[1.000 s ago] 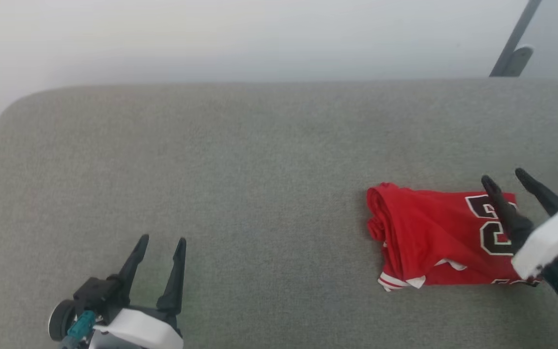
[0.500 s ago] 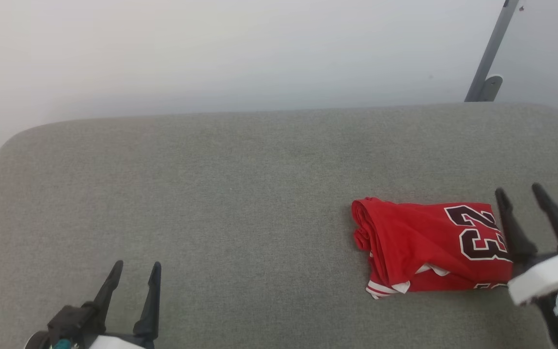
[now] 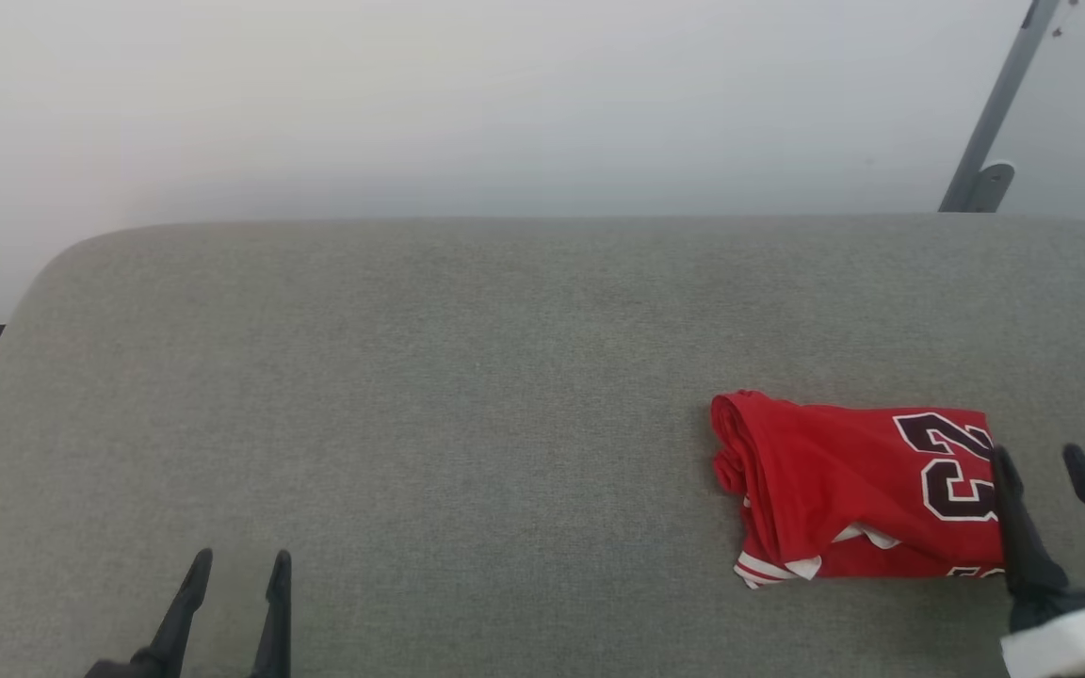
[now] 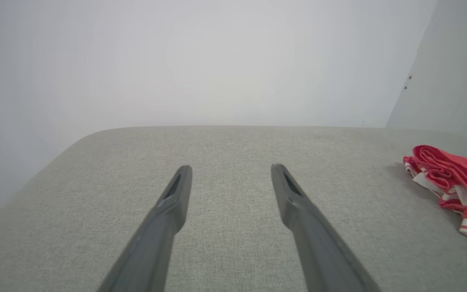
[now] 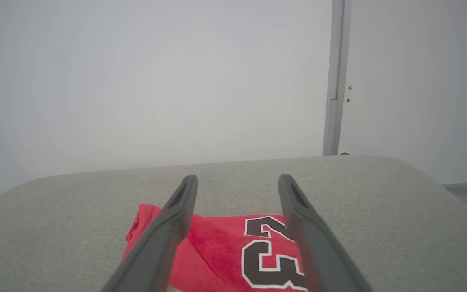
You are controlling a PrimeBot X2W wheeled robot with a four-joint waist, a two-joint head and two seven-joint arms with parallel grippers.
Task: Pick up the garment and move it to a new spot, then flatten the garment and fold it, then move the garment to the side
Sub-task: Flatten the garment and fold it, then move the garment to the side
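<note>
The garment (image 3: 844,490) is a red jersey folded into a compact rectangle, its black white-outlined number on top and striped trim at its near left corner, lying at the right of the grey padded surface (image 3: 467,395). My right gripper (image 3: 1040,456) is open at the lower right, its fingers beside the garment's right edge and holding nothing. From the right wrist, the garment (image 5: 225,251) lies under and between the open fingers (image 5: 178,209). My left gripper (image 3: 239,560) stands open and empty at the lower left, far from the garment. The garment (image 4: 456,182) sits at the right edge of the left wrist view.
A pale wall rises behind the surface. A grey metal post (image 3: 999,104) stands at the back right, and the same post (image 5: 335,81) is seen from the right wrist. The surface's rounded left corner (image 3: 43,282) drops off to a dark floor strip.
Both grippers have drawn back toward the bottom of the head view, the right one coming off the garment's number. The camera has shifted. The garment lies still.
</note>
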